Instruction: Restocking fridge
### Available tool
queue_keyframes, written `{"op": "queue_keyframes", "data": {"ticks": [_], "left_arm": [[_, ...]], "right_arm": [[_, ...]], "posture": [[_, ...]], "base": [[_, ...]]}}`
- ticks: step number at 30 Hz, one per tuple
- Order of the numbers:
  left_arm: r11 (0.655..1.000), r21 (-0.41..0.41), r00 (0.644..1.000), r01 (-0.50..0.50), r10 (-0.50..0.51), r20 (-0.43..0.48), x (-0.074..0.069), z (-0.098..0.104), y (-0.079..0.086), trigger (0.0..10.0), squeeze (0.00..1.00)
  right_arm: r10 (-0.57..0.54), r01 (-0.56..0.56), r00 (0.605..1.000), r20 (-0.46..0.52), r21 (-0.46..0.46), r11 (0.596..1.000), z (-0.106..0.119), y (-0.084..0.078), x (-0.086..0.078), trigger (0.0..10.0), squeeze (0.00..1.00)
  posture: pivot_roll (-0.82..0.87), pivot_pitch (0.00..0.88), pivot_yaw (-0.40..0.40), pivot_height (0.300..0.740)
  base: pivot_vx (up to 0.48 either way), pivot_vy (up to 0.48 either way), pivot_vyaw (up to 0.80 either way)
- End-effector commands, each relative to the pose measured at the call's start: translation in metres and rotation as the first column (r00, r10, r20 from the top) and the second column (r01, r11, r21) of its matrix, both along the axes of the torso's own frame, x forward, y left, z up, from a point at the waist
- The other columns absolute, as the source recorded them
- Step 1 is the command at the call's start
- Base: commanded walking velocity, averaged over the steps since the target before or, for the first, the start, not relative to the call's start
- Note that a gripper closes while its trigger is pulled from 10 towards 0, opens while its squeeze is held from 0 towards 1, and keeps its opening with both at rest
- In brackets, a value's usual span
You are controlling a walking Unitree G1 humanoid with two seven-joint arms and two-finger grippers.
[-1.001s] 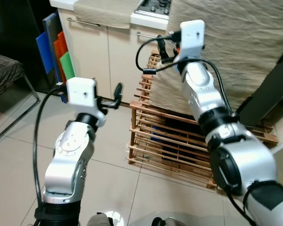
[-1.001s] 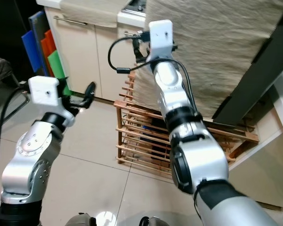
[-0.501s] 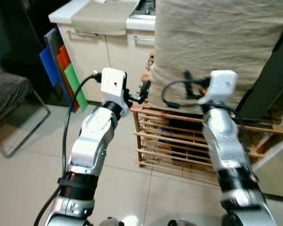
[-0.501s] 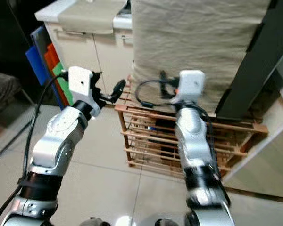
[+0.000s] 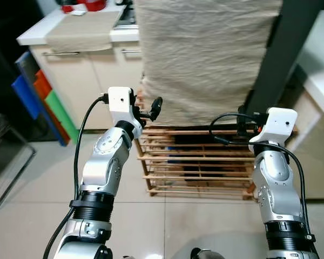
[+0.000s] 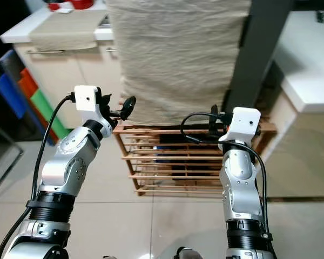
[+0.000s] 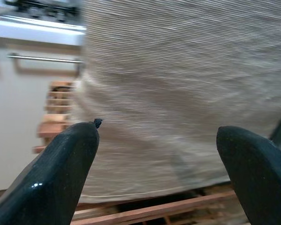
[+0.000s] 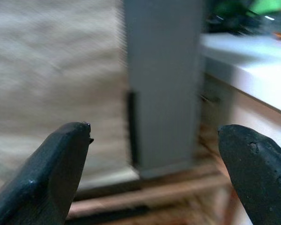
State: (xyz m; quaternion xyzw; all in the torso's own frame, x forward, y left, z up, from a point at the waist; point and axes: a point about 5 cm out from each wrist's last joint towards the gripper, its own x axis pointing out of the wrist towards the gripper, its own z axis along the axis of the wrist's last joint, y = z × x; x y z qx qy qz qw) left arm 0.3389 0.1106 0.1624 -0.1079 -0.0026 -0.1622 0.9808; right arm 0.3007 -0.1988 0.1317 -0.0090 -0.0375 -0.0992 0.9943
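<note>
My left gripper [image 5: 153, 109] is held up in front of a large beige cloth [image 5: 202, 54] that hangs over something tall. Its fingers [image 7: 61, 168] stand open with nothing between them. My right gripper [image 5: 242, 115] is lower, to the right, near the top of a wooden slatted rack [image 5: 194, 162]. In the right wrist view its fingers [image 8: 61, 164] are open and empty, facing a dark grey upright panel [image 8: 161, 70] beside the cloth. I cannot make out any groceries or a fridge interior.
A cream cabinet [image 5: 81, 81] with a cloth-covered counter stands at the left, with blue, orange and green boards [image 5: 40, 100] leaning beside it. A white counter [image 5: 321, 59] is on the right. A chair frame [image 5: 2, 162] sits at far left on the tiled floor [image 5: 38, 216].
The whole view has swung to the right. My right arm has come down from high against the cloth to low on the right. My left gripper has moved toward the cloth.
</note>
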Motion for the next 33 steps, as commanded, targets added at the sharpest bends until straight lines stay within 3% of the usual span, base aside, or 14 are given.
{"op": "queue_keyframes", "data": {"ticks": [1, 8, 14, 25, 33], "left_arm": [[1.0, 0.004, 1.0, -0.022, 0.022, 0.001, -0.001, -0.003, 0.01, 10.0, 0.0], [1.0, -0.001, 1.0, 0.026, -0.026, 0.01, -0.003, -0.005, 0.002, 10.0, 0.0], [0.997, 0.017, 0.996, 0.078, -0.079, 0.038, 0.0, -0.001, -0.01, 10.0, 0.0], [0.994, 0.024, 0.993, 0.103, -0.104, 0.048, 0.001, -0.001, -0.016, 10.0, 0.0], [0.995, 0.018, 0.995, 0.093, -0.094, 0.045, 0.003, -0.002, -0.014, 10.0, 0.0]], "right_arm": [[-0.013, 0.013, 1.0, -0.023, -0.005, 1.0, -0.002, -0.002, -0.003, 10.0, 0.0], [-0.006, 0.005, 1.0, -0.031, -0.055, 0.998, -0.002, -0.002, -0.004, 10.0, 0.0], [-0.005, 0.003, 0.999, -0.037, -0.06, 0.998, -0.002, 0.001, -0.007, 10.0, 0.0], [-0.012, 0.008, 0.999, -0.044, -0.068, 0.998, -0.003, -0.001, -0.009, 10.0, 0.0], [-0.012, 0.008, 0.999, -0.05, -0.078, 0.997, -0.004, -0.002, -0.009, 10.0, 0.0]], "posture": [[-0.14, 0.0, 0.088, 0.74], [-0.15, 0.0, 0.097, 0.74], [-0.17, 0.0, 0.114, 0.74], [-0.18, 0.0, 0.119, 0.74], [-0.17, 0.0, 0.116, 0.74]], "base": [[0.0, 0.0, -0.72], [0.0, -0.071, -0.72], [0.0, -0.446, -0.72], [0.0, -0.441, -0.72], [0.0, 0.0, -0.72]]}}
